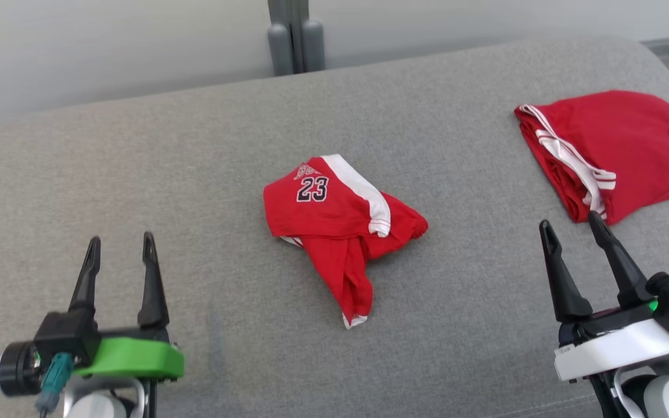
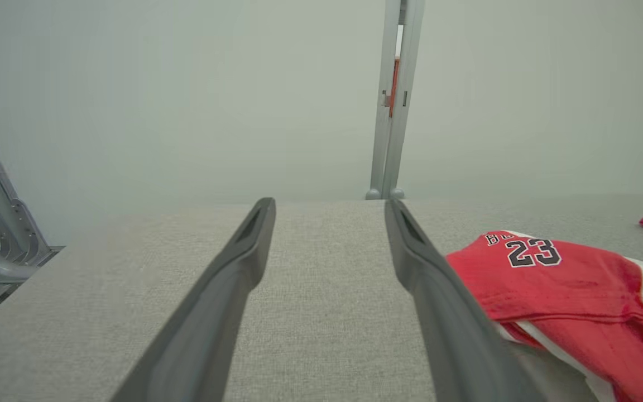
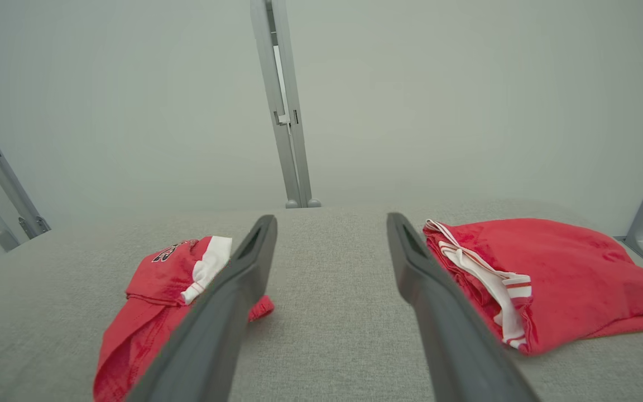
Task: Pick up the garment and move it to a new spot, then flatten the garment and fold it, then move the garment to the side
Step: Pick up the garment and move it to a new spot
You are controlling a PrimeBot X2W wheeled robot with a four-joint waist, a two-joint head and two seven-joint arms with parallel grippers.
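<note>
You are facing the crumpled red garment (image 1: 340, 226) lying mid-counter (image 1: 137, 162), ahead and between both grippers, its tail trailing toward you; the left gripper (image 1: 121, 239) and right gripper (image 1: 569, 222) are standing apart, empty, neither clearly nearer. Its folds are hiding its true outline; a folded red garment (image 1: 613, 151) is sitting just beyond the right gripper.

A folded red garment (image 1: 613, 145) with white striped trim lies just ahead of the right gripper (image 1: 569, 223), slightly to its right, on a grey fabric-covered surface (image 1: 195, 174). Well ahead and right of the left gripper (image 1: 121, 239), beyond the surface's far edge, a grey metal post (image 1: 295, 35) stands against a pale wall (image 1: 108, 46).
</note>
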